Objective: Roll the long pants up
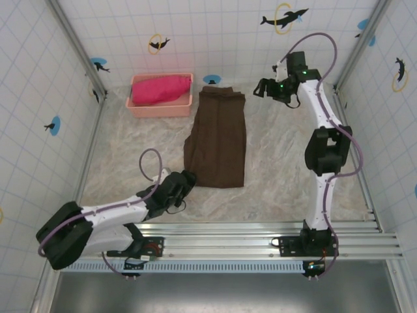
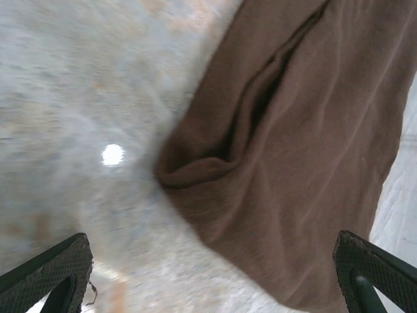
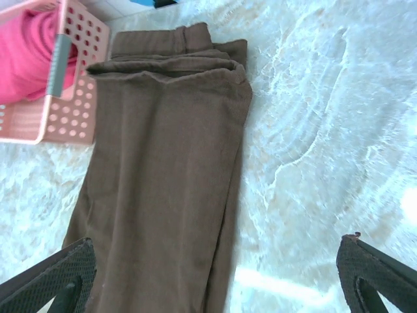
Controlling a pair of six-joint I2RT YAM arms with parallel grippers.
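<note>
We see the long pants [image 1: 218,140] flat just right of the basket [image 1: 159,112], lengthwise from it toward our bases, with the left gripper [image 1: 187,178], jaws apart, nearest at the hem end far from the basket, and the right gripper [image 1: 262,89], also spread, by the basket-level waistband.

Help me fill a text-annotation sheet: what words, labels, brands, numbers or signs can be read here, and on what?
None: there is nothing readable here.
The long pants are plain, with no visible tag.
The pink basket and the pink-red cloth in it bear no lettering.
The wall decals are dolphin pictures with rings, not words.
</note>
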